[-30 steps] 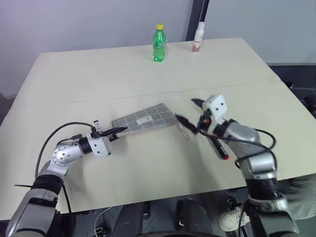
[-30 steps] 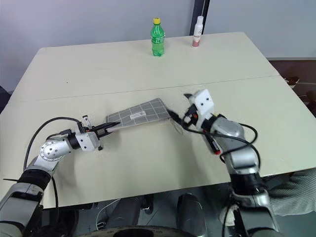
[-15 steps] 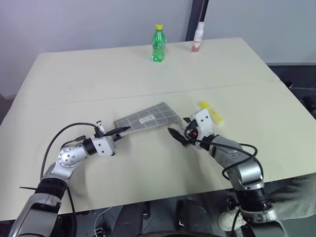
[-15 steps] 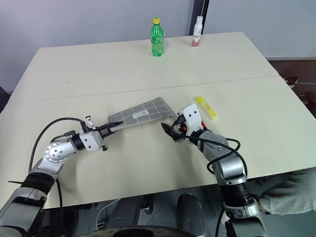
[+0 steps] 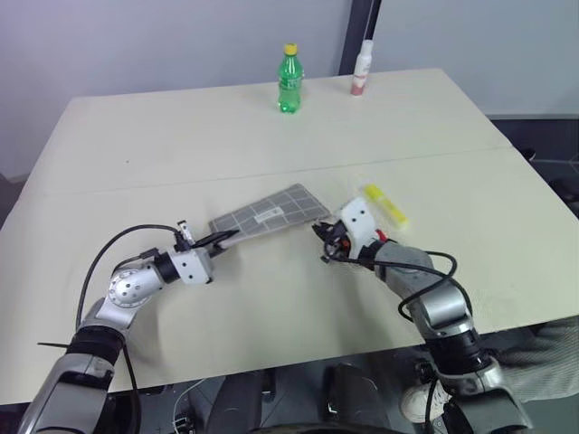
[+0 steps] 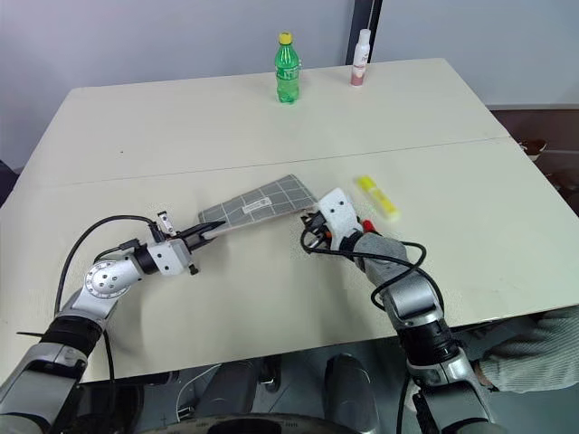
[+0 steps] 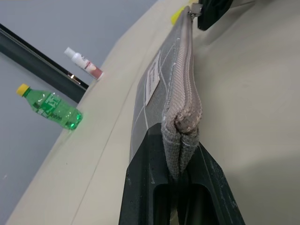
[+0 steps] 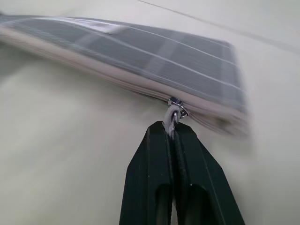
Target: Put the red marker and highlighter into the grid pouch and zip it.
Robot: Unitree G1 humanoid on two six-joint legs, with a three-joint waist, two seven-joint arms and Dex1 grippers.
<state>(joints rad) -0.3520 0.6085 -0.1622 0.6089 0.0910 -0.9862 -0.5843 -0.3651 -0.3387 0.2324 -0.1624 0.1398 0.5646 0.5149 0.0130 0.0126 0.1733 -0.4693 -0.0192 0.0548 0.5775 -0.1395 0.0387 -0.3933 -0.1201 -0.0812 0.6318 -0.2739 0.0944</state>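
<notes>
Zipper step, opening stage: left gripper [image 7: 180, 178] clamps one end of the grid pouch [image 5: 269, 212] on the table [image 5: 181, 127], right gripper [image 8: 174, 136] pinches its cord pull [image 8: 169, 117], highlighter [image 5: 385, 205] waits nearby; next, likely a steady pull along the teeth.

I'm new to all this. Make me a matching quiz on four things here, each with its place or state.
Things:
1. highlighter
2. grid pouch
3. zipper pull
4. green bottle

Places or states:
A. stands at the table's far edge
B. pinched in the right gripper's fingers
C. lies free on the table
D. one end clamped by the left gripper

Pairs: 1-C, 2-D, 3-B, 4-A
</notes>
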